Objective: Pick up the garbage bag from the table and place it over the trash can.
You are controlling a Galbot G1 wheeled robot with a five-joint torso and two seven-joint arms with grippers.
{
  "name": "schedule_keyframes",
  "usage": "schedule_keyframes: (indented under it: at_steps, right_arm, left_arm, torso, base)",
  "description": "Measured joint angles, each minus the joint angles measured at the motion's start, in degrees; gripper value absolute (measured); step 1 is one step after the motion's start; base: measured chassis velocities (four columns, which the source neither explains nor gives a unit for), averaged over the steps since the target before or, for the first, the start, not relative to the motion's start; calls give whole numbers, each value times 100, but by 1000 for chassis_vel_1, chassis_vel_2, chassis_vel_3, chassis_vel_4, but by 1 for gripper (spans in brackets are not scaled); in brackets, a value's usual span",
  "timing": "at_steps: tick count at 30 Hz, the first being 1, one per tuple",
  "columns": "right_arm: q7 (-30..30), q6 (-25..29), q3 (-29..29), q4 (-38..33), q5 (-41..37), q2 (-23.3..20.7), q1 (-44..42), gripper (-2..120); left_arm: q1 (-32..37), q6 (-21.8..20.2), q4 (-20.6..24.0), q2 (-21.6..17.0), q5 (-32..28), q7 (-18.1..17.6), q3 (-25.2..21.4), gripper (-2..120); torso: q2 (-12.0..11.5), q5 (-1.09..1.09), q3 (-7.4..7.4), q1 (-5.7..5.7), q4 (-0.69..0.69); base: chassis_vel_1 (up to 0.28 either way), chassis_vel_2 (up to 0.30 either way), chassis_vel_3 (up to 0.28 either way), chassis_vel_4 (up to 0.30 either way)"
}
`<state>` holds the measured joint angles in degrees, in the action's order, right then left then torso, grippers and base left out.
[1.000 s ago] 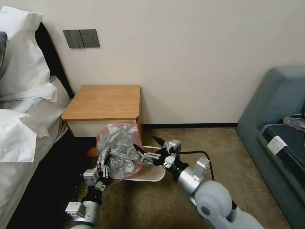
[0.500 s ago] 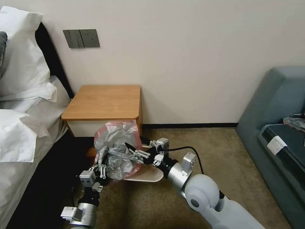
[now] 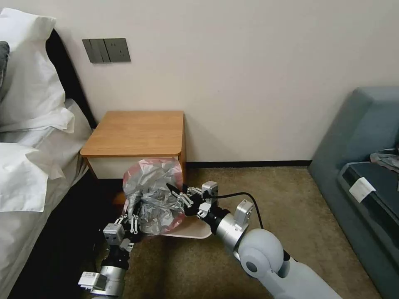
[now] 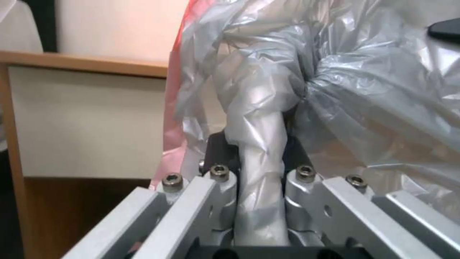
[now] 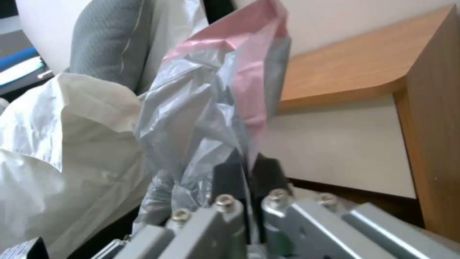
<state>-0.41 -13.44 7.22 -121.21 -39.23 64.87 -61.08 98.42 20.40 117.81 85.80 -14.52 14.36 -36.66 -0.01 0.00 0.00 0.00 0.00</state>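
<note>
Garbage bag [image 3: 153, 195] hangs bunched in the air between the two grippers, in front of the nightstand's [image 3: 137, 133] white drawer and directly above the trash can [image 3: 189, 230], whose cream rim shows just beneath it. On the left, the left gripper [image 3: 132, 220] reaches up from below, its fingers [image 4: 218, 180] pinched tight on a twisted rope of grey film. Rightward, the right gripper [image 3: 176, 193] comes in from the side, fingers [image 5: 230, 176] clamped on the pinkish-red rim at the bag's right edge. Both hold it about equally close. The mouth looks collapsed rather than spread, so it likely must be pulled apart sideways, across the bin's opening, before lowering. Its plastic is thin, crinkled and translucent grey.
</note>
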Motion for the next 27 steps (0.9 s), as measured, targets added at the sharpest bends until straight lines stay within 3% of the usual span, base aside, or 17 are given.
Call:
schedule_keyframes:
  at_steps: [9, 19, 27]
  right_arm:
    - [73, -9, 20, 25, -38, -17, 143, 0]
    - [173, -32, -305, -113, -244, -373, 113, 0]
    - [214, -41, -574, -210, -393, -800, -16, 0]
  left_arm:
    - [-83, 626, -209, 59, 137, 603, -226, 7]
    - [-192, 1051, -397, 81, 121, 851, -275, 7]
    - [-229, 1263, -448, 62, -232, 1117, -300, 7]
  torso:
    - [0, 0, 0, 0, 0]
    - [0, 0, 0, 0, 0]
    - [0, 1, 0, 0, 0]
  base:
    - [0, 0, 0, 0]
    - [0, 0, 0, 0]
    - [0, 0, 0, 0]
